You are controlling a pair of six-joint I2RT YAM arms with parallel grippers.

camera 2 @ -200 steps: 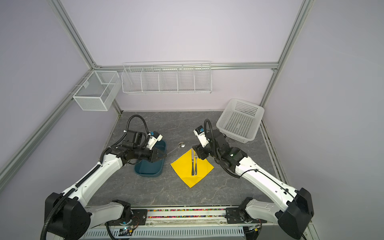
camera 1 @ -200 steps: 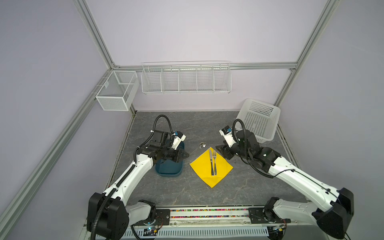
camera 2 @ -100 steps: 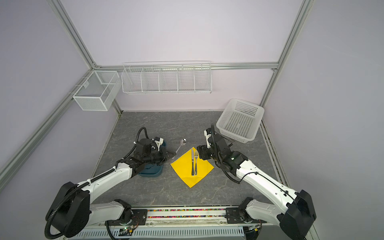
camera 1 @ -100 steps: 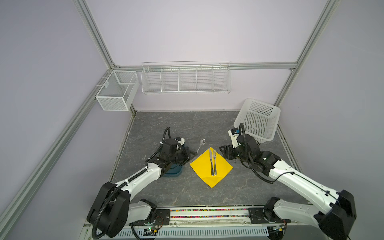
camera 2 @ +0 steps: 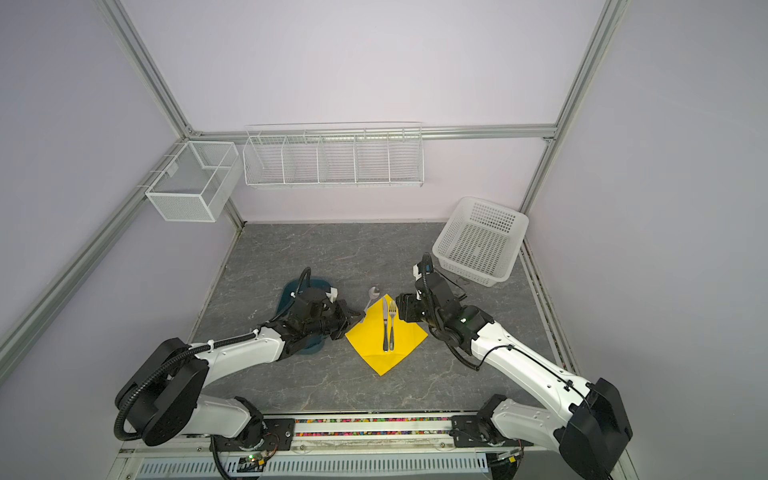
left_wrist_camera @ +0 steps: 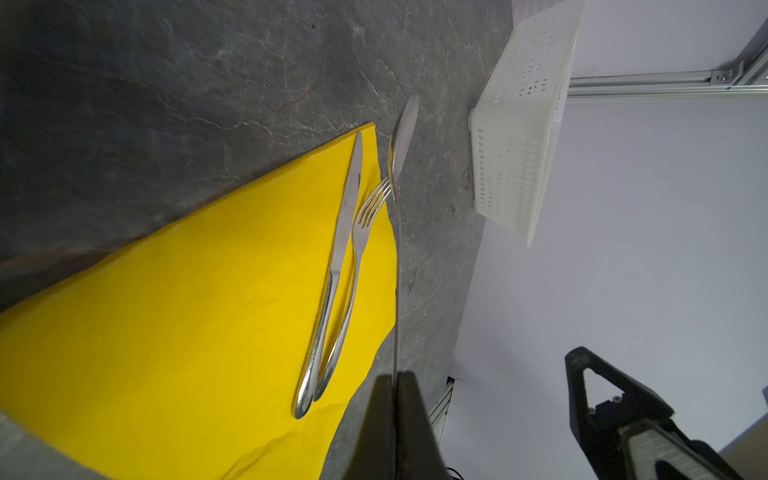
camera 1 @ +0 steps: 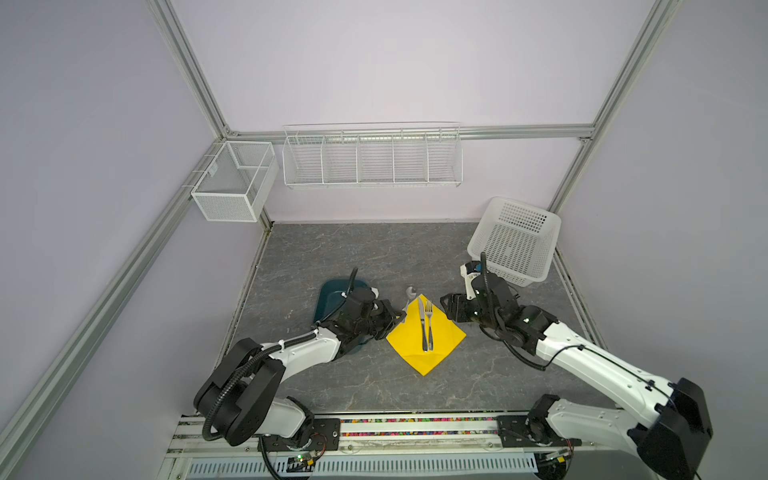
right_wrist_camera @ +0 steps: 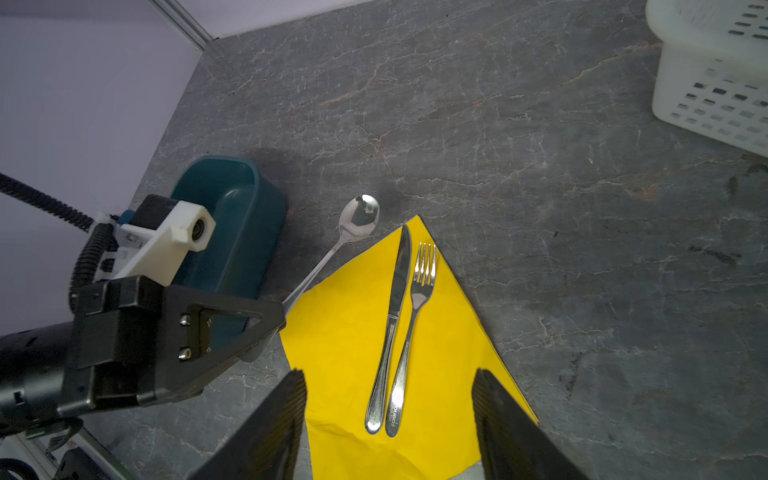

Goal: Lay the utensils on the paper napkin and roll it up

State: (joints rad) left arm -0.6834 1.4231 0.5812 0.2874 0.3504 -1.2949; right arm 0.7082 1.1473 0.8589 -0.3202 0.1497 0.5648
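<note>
The yellow paper napkin (camera 1: 415, 345) (camera 2: 370, 336) (right_wrist_camera: 345, 340) (left_wrist_camera: 187, 311) lies flat as a diamond. On it, side by side, rest a knife (camera 1: 422, 324) (right_wrist_camera: 397, 307) (left_wrist_camera: 340, 257) and a fork (camera 1: 429, 326) (right_wrist_camera: 415, 316) (left_wrist_camera: 357, 249). My left gripper (camera 1: 399, 319) (camera 2: 358, 318) (left_wrist_camera: 395, 380) is shut on the handle of the spoon (right_wrist_camera: 357, 216) (left_wrist_camera: 403, 137). The spoon's bowl (camera 1: 410, 291) (camera 2: 373, 292) sits just beyond the napkin's far corner. By the napkin's right edge my right gripper (camera 1: 446, 305) (camera 2: 401, 307) (right_wrist_camera: 388, 376) is open and empty.
A dark teal tray (camera 1: 332, 297) (right_wrist_camera: 232, 216) sits on the table under and behind the left arm. A white perforated basket (camera 1: 515, 241) (camera 2: 478, 241) (left_wrist_camera: 519, 137) stands at the back right. Wire racks (camera 1: 372, 156) hang on the back wall.
The left arm has dropped from over the teal tray and swung right to the napkin's left edge, still holding the spoon. The right gripper has come down beside the napkin.
</note>
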